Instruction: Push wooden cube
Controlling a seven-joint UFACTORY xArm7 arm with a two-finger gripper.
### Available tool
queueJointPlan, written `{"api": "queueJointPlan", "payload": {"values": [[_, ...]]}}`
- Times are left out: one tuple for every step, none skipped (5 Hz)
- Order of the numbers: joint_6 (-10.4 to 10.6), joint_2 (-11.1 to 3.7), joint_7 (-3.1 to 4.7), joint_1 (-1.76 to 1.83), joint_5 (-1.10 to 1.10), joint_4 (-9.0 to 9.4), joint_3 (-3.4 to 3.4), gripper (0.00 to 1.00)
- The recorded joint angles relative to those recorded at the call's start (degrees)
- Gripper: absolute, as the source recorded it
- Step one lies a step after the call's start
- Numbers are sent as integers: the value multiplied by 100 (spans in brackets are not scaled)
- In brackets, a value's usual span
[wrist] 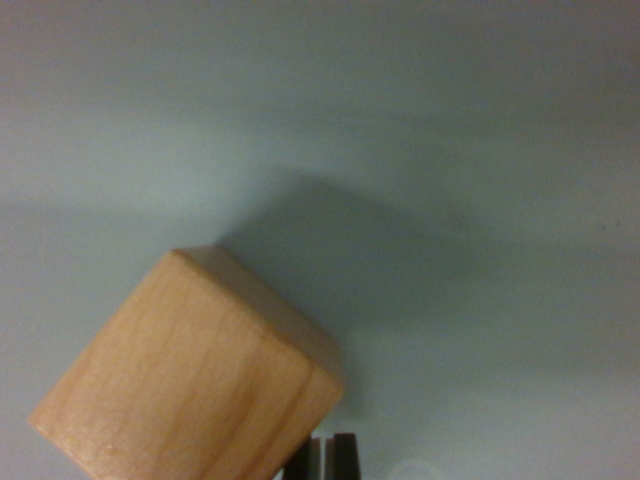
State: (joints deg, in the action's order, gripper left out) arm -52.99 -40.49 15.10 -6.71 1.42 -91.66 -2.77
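Wooden cube (190, 375): pale wood with visible grain, lower left of the wrist view, turned askew with a broad flat face toward the camera; bottom cut off by the frame edge.
Cube faces: broad face toward the wrist view's left, lit warm orange-tan; narrower upper-right strip darker; right-hand face running down toward the bottom edge.
Cube position: resting on the worktop (450, 150), just beside the end effector, on the wrist view's left of it.
End effector (333, 457): only two dark finger tips showing at the bottom edge, close together with a thin gap between; nothing clasped between them; gripper closed.
Contact: lower right corner of the cube meets or overlaps the left-hand tip in the picture; touching or merely in front cannot be told.
Worktop: plain pale grey-blue surface filling the rest of the view, somewhat blurred.
Shadow (350, 260): soft dark patch on the worktop above and to the wrist view's right of the cube, fading outward.
Faint ring: small pale circular mark at the bottom edge, right of the tips; too blurred to identify.
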Motion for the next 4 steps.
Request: {"api": "queueJointPlan", "payload": {"values": [[-42,-64,-7,1,1,-106,4,100],[-42,-64,-7,1,1,-106,4,100],[-64,-97,-10,1,1,-160,7,100],[-64,-97,-10,1,1,-160,7,100]]}}
